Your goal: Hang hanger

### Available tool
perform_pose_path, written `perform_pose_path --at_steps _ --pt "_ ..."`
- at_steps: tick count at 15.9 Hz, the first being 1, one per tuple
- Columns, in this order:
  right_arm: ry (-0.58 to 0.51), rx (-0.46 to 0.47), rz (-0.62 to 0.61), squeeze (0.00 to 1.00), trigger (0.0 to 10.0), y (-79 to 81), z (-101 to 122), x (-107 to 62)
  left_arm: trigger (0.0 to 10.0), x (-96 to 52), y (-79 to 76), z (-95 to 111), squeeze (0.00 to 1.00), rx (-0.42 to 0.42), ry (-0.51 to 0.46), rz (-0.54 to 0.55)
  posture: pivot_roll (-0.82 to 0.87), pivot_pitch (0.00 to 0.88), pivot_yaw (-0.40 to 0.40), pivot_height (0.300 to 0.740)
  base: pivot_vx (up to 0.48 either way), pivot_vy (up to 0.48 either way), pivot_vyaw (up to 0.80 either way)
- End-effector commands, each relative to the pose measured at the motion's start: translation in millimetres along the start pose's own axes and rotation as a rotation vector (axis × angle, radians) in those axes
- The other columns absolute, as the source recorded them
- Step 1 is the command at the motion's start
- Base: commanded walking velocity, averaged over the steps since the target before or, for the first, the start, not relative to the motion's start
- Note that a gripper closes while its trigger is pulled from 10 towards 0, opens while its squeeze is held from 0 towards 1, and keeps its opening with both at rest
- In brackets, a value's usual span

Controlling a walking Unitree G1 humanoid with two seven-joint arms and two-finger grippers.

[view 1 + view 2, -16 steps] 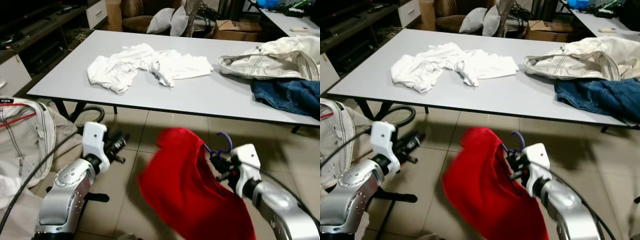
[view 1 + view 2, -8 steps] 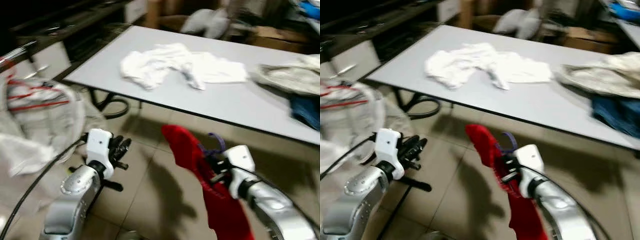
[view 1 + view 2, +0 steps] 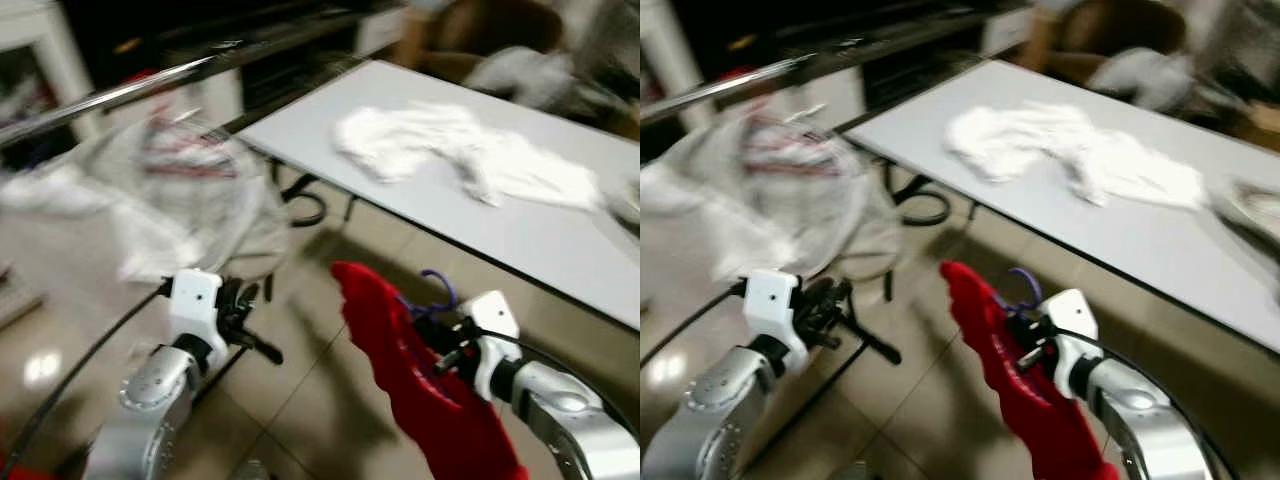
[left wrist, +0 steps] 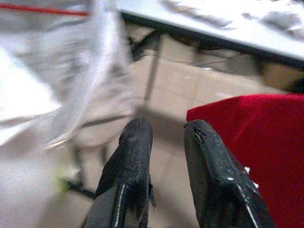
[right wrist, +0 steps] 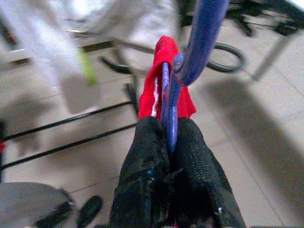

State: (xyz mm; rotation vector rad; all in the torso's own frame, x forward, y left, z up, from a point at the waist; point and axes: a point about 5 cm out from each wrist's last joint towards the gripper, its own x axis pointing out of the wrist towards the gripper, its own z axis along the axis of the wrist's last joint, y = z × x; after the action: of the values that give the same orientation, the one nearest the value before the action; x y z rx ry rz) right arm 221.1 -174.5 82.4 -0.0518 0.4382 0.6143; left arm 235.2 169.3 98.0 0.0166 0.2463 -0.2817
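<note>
Tiled floor [image 3: 330, 350] lies under your two silver arms, and the head views are blurred. Nearest you, the right gripper [image 5: 167, 142] has its two black fingers pressed together on the thin purple neck of the hanger [image 5: 199, 42]. Its curved hook rises just past the fingertips. A red garment [image 3: 420, 390] is draped on the hanger and hangs from just beside those fingers toward the floor.

The left gripper [image 4: 164, 137] is held out low and holds nothing; its fingers are a little apart. The red cloth sits just beyond one fingertip, not touching.

Further out from the left fingers, a metal clothes rail [image 3: 120, 95] runs across, with pale garments [image 3: 190, 190] hanging on it. Beyond the right fingers, the grey bench [image 3: 560, 230] carries a heap of white clothes [image 3: 460, 155].

You should expect the hanger to be light and stiff, though its neck looks smooth and may twist in the grip. The cloth is soft, will probably sway, and adds most of the weight below the hold. Keeping the grip on the neck, just under the hook, seems right, since that leaves the hook free to go over the rail.
</note>
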Motion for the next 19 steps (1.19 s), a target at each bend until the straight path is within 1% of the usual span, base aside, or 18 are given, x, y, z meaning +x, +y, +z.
perform_pose_path --at_steps 1,4,8,9,11,12,13,15,17,19 --pt "-0.020 -0.009 0.005 0.00 10.0 -1.4 4.4 -2.2 10.0 1.0 0.7 3.1 0.00 0.017 -0.016 0.009 0.06 0.000 -0.067 0.740 0.000 0.000 0.80" --pt "-0.014 -0.008 0.016 0.00 10.0 0.4 4.9 -1.6 10.0 4.4 3.5 7.6 0.00 0.031 -0.022 0.013 0.05 0.000 -0.053 0.740 0.000 0.000 0.80" --pt "-0.030 -0.004 -0.014 0.00 10.0 4.4 5.6 0.7 10.0 10.7 5.9 12.5 0.00 0.040 -0.036 -0.001 0.03 0.000 -0.014 0.740 0.000 0.000 0.80" --pt "-0.033 0.012 -0.023 0.00 10.0 4.3 5.6 0.9 10.0 11.7 5.6 13.5 0.00 0.042 -0.042 -0.006 0.02 0.000 -0.009 0.740 0.000 0.000 0.80" --pt "-0.051 0.028 -0.081 0.00 10.0 -0.8 10.2 2.2 10.0 15.6 6.6 16.6 0.00 0.064 -0.053 -0.008 0.02 0.000 0.001 0.740 0.000 0.000 0.80" --pt "-0.062 0.030 -0.081 0.00 10.0 -1.2 13.4 3.1 10.0 16.7 7.4 20.2 0.00 0.058 -0.076 0.000 0.02 0.000 0.000 0.740 0.000 0.000 0.80" --pt "-0.070 0.031 -0.067 0.00 10.0 0.5 16.1 4.6 10.0 16.9 8.4 23.7 0.00 0.059 -0.095 0.005 0.02 0.000 -0.006 0.740 0.247 0.000 0.80" --pt "-0.076 0.043 -0.031 0.00 10.0 3.6 19.1 8.2 10.0 14.5 10.1 29.5 0.00 0.093 -0.117 0.014 0.03 0.000 -0.014 0.740 0.334 0.000 0.80" --pt "-0.062 0.020 0.021 0.00 10.0 6.8 20.5 12.0 10.0 11.2 10.7 32.1 0.00 0.117 -0.130 0.019 0.06 0.000 -0.032 0.740 0.343 0.000 0.80" --pt "-0.050 -0.004 0.057 0.00 10.0 8.0 21.7 15.0 10.0 7.3 9.3 31.7 0.00 0.126 -0.132 0.014 0.06 0.000 -0.032 0.740 0.345 0.000 0.80"
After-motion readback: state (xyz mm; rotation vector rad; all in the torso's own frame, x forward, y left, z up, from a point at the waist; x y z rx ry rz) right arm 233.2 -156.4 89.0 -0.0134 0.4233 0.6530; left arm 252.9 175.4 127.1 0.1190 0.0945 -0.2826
